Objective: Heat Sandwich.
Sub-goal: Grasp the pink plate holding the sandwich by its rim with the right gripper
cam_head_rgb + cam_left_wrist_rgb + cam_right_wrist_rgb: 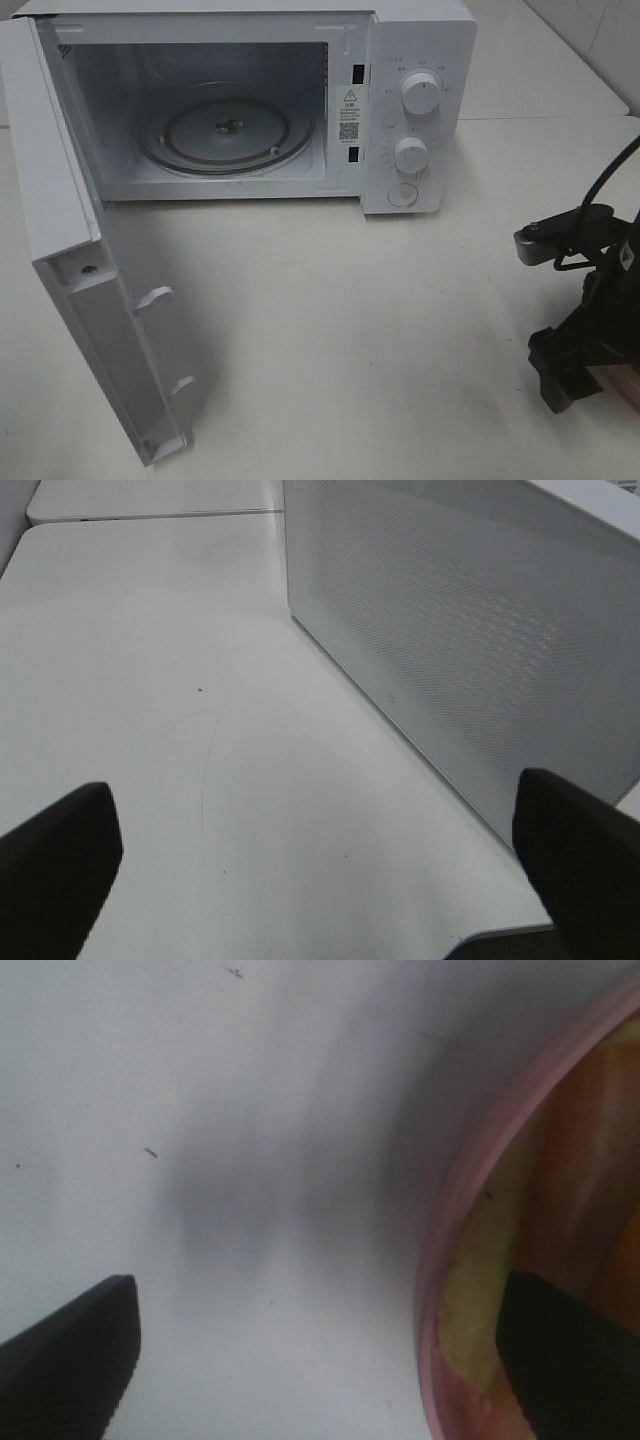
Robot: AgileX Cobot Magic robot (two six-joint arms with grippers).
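The sandwich (pixel 560 1180) shows only in part in the right wrist view, as pale yellowish and tan layers lying on the pink plate (pixel 450 1210). My right gripper (pixel 315 1360) is open and straddles the plate's rim, with one finger over the plate by the sandwich and the other over the bare table. In the high view that gripper (pixel 560 375) sits low at the far right edge, and a tan sliver (pixel 625 385) shows beside it. My left gripper (pixel 320 870) is open and empty, hanging above the table next to the microwave's perforated side (pixel 470 650).
The white microwave (pixel 420 60) stands at the back with its door (pixel 60 200) swung wide open to the left. Its glass turntable (pixel 225 130) is bare. A black cable (pixel 600 180) runs to the right arm.
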